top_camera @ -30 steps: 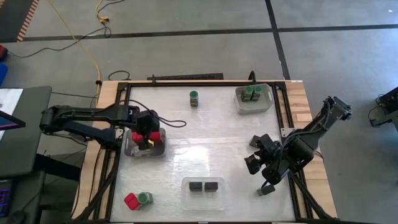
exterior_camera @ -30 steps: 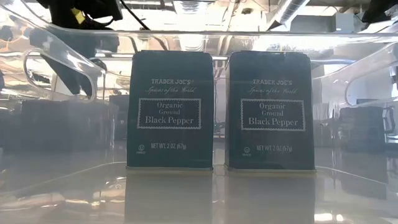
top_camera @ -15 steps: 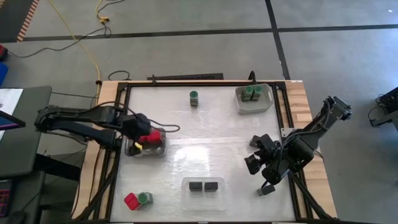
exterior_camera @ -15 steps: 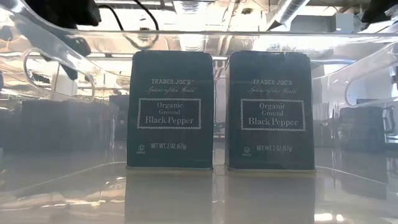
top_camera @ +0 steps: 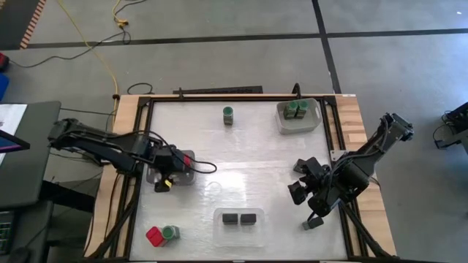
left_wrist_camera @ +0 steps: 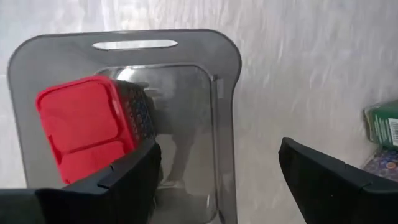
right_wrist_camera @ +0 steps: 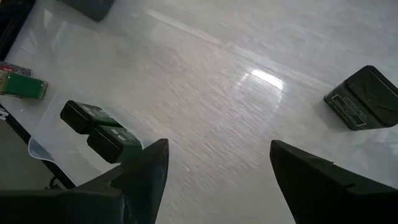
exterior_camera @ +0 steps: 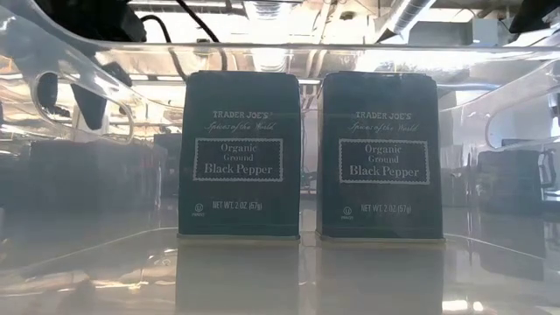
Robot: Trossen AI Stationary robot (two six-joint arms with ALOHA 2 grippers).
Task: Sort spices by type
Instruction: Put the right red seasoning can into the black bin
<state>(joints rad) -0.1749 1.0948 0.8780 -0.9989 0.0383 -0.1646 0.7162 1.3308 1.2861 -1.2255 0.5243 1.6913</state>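
We are seeing little of the grey tray [top_camera: 187,158] from above, since the left gripper [top_camera: 165,183] and its arm are covering most of it. In the left wrist view the tray is showing smooth, rounded walls and a slot handle, and a red blocky spice [left_wrist_camera: 87,129] is lying inside it; the near end of that block is cut off behind a dark finger [left_wrist_camera: 134,174]. The left gripper is hanging wide open above the tray's near edge, gripping nothing.

At the desk's front left corner a red block [top_camera: 154,236] and a green-lidded jar [top_camera: 170,232] are sitting just beside each other. A lone jar [top_camera: 229,115] is standing near the back edge. Two black boxes [top_camera: 240,218] are standing side by side in a clear tray [top_camera: 218,213], whose glossy walls are blurring everything behind them in the low view. Two more jars [top_camera: 296,109] are sitting in a grey tub [top_camera: 314,120] at the back right.

The right gripper [top_camera: 306,184] is hovering partly open and empty over bare desk, and a black box [top_camera: 313,223] is lying tilted near it at the desk's front right.
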